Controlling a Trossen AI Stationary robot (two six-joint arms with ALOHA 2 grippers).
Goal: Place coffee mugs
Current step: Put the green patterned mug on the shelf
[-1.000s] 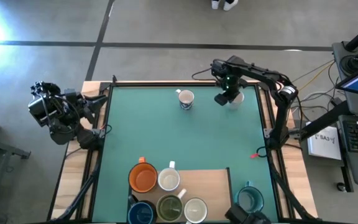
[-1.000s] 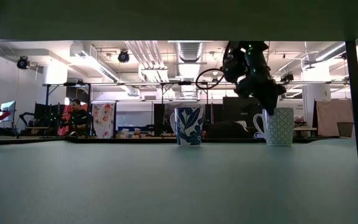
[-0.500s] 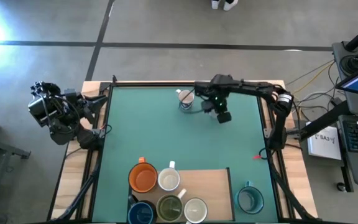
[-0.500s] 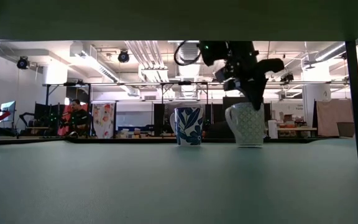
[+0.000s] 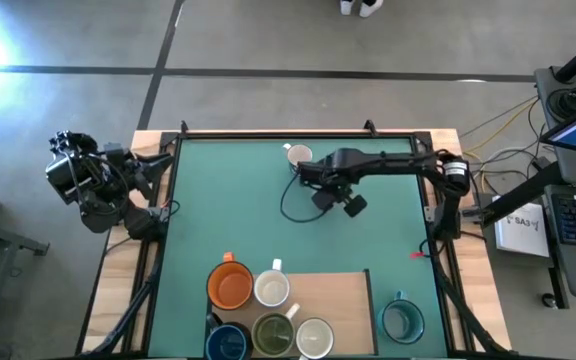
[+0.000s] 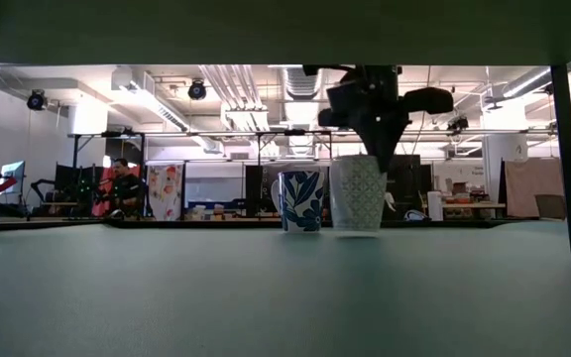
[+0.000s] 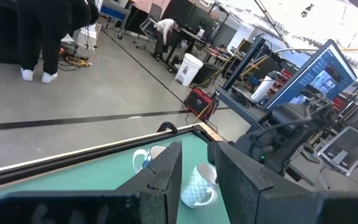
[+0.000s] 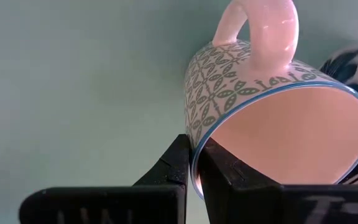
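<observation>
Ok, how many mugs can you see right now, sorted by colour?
Orange mug: 1
Dark blue mug: 1
Olive-green mug: 1
Teal mug: 1
Plain white or cream mugs: 2
Leaf-patterned white mug: 1
Lattice-patterned white mug, in the right gripper: 1
Total: 8

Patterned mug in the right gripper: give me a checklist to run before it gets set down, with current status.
1. Grip: right gripper pinches the rim of the patterned mug, one finger inside, one outside: ok.
2. Mug upright in the low view: ok.
3. Gap to the blue floral mug: they look close, touching or not: cannot tell.
4. Mug base on or off the green mat: cannot tell.
5. Left gripper parked off the table's left edge: ok.
</observation>
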